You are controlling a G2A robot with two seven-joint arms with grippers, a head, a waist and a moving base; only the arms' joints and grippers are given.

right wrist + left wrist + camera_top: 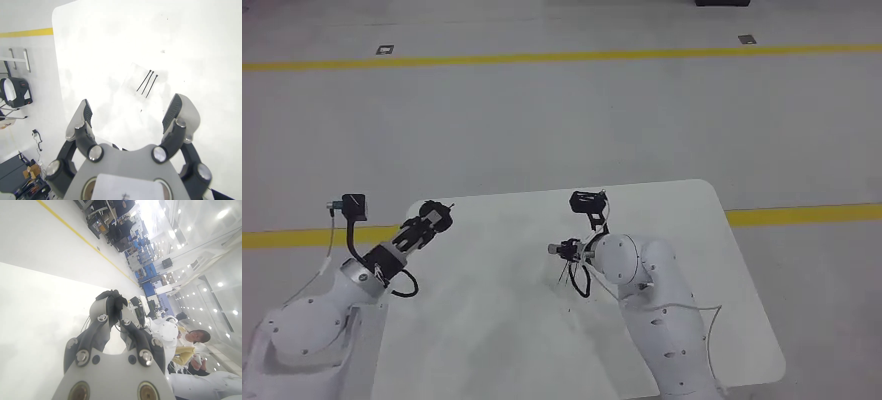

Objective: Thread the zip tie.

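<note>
Three black zip ties (147, 83) lie side by side on a thin clear sheet (130, 75) on the white table (113, 37). My right gripper (131, 99) hangs open above the table just short of them, nothing between its ribbed pads (170, 111). In the top view this gripper (560, 248) is near the table's middle. My left gripper (113, 294) is held above the table's left edge, its dark fingertips pressed together and shut. I cannot tell whether anything is pinched there. In the top view it (432, 218) sits at the table's far-left corner.
The table (492, 330) is bare apart from the zip ties, their clear sheet and a few dark specks (140, 110). Its rounded corner (54, 11) and edge lie well away from the right gripper. Grey floor with a yellow line (542, 58) surrounds the table.
</note>
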